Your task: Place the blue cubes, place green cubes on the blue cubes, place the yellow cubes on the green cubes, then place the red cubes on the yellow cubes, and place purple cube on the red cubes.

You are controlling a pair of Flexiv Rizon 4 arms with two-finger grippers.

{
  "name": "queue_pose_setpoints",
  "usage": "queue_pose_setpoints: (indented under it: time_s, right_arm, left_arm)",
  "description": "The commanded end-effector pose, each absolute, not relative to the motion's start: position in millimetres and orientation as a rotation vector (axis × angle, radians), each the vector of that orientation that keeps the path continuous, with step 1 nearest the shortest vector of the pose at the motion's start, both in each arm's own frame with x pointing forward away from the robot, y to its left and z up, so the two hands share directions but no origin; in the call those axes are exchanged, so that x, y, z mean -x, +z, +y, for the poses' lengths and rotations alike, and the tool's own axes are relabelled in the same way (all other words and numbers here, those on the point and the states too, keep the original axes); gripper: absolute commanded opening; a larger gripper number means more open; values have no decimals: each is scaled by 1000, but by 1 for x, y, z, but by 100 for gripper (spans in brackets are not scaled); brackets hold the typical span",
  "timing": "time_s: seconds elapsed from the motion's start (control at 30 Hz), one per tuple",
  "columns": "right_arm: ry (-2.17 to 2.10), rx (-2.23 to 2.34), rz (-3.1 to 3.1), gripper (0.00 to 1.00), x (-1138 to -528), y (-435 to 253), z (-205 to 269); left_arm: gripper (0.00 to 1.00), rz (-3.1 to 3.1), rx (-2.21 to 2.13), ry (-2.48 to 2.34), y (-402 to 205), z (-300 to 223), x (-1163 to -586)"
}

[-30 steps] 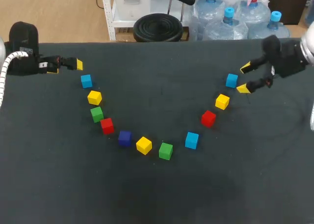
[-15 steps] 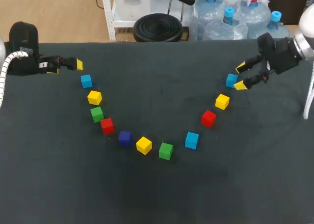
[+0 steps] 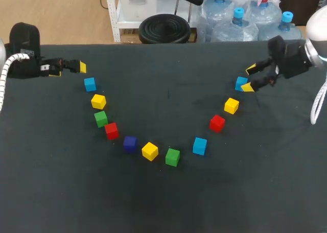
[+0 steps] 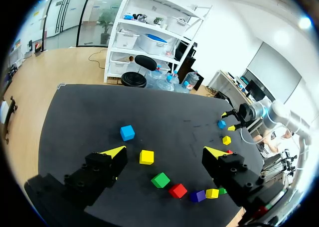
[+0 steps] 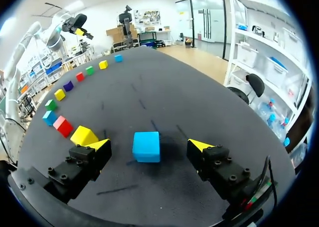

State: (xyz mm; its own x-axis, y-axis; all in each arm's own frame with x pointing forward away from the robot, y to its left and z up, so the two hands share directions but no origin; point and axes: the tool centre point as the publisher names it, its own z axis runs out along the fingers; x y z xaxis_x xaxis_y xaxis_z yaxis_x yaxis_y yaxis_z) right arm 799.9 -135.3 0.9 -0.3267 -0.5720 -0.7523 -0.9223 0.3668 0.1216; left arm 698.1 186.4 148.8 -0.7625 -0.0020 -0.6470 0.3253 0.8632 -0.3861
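Note:
Eleven cubes lie in a U-shaped row on the black table point(image 3: 168, 202). On the right end, a blue cube point(image 3: 240, 83) sits just at the tips of my open right gripper point(image 3: 249, 78); in the right wrist view this blue cube point(image 5: 146, 146) lies between the spread fingers, touching neither. Below it follow a yellow cube point(image 3: 231, 106), a red cube point(image 3: 217, 123) and a blue cube point(image 3: 200, 145). My left gripper point(image 3: 69, 69) stands open at the far left, beside another blue cube point(image 3: 90, 84). The purple cube point(image 3: 130, 143) lies low in the row.
The left branch runs yellow point(image 3: 98, 101), green point(image 3: 101, 119), red point(image 3: 111, 131); a yellow cube point(image 3: 149, 151) and a green cube point(image 3: 172, 157) lie at the bottom. From the left wrist, the near blue cube point(image 4: 127, 132) lies ahead of the open fingers.
My right gripper has moved left and slightly up the table, closing in on the right-end blue cube, still open. The left arm and all cubes have stayed put.

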Motion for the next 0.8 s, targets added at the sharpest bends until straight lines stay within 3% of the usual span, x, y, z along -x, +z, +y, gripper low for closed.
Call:
queue_pose_setpoints:
  time_s: [0.03, 0.37, 0.4, 0.43, 0.5, 0.63, 0.8]
  right_arm:
    - [687, 1272, 2014, 100, -791, 3, -133]
    - [669, 1262, 2023, 100, -791, -3, -135]
    - [668, 1264, 2025, 95, -790, -4, -135]
    - [668, 1265, 2025, 80, -790, -4, -135]
    - [669, 1265, 2027, 67, -790, -5, -136]
    - [672, 1264, 2031, 71, -790, -8, -135]
    - [676, 1264, 2029, 55, -791, -10, -134]
  left_arm:
    - [100, 2374, -231, -635, 150, 185, -699]
    - [100, 2374, -231, -635, 150, 185, -699]
    - [100, 2374, -231, -635, 150, 185, -699]
    - [100, 2374, -231, -635, 150, 185, -699]
    - [100, 2374, -231, -635, 150, 185, -699]
    - [100, 2374, -231, -635, 150, 185, -699]
    - [100, 2374, -231, -635, 150, 185, -699]
